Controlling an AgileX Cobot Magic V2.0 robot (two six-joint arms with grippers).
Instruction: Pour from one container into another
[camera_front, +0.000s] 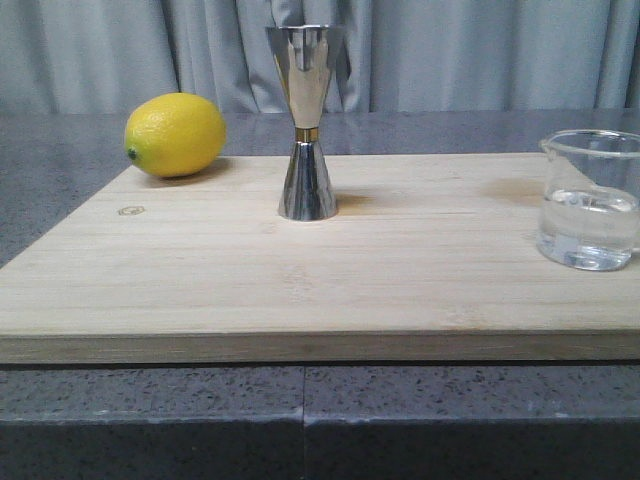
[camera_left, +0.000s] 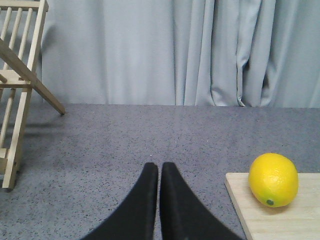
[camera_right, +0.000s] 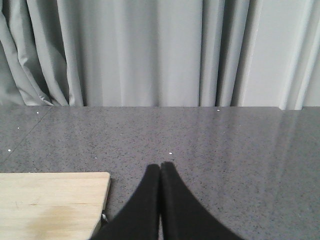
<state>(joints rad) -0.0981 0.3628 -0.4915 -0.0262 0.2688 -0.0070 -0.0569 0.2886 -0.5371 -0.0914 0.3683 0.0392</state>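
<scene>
Front view, nearest first: dark speckled grey stone counter (camera_front: 300, 400) with a seam line, its front edge below the pale bamboo cutting board (camera_front: 300, 270) that lies flat across most of the frame. On the board's right side, nearest the camera of the three items, small clear glass beaker (camera_front: 590, 200), upright, cut off by the right frame edge, clear liquid filling roughly the lower half, pouring lip at its left rim. Further back, near board centre, tall shiny steel hourglass-shaped jigger (camera_front: 306, 122) with a thin gold band at the waist, standing upright, well apart from the beaker. At the far left corner of the board, yellow lemon (camera_front: 175, 134), lying on its side, green stem spot facing left-front, apart from the jigger. Behind everything, grey pleated curtain (camera_front: 480, 50). No arm shows in the front view. Left wrist view: left gripper (camera_left: 159, 167), black fingers pressed together tip to tip, holding nothing, above bare grey counter; lemon on the board corner off to one side; light wooden slatted rack (camera_left: 17, 90) standing on the counter on the other side; curtain at the back. Right wrist view: right gripper (camera_right: 160, 166), black fingers closed against each other, empty, over the counter just beside a board corner; curtain beyond. Neither gripper is touching the beaker or jigger.
</scene>
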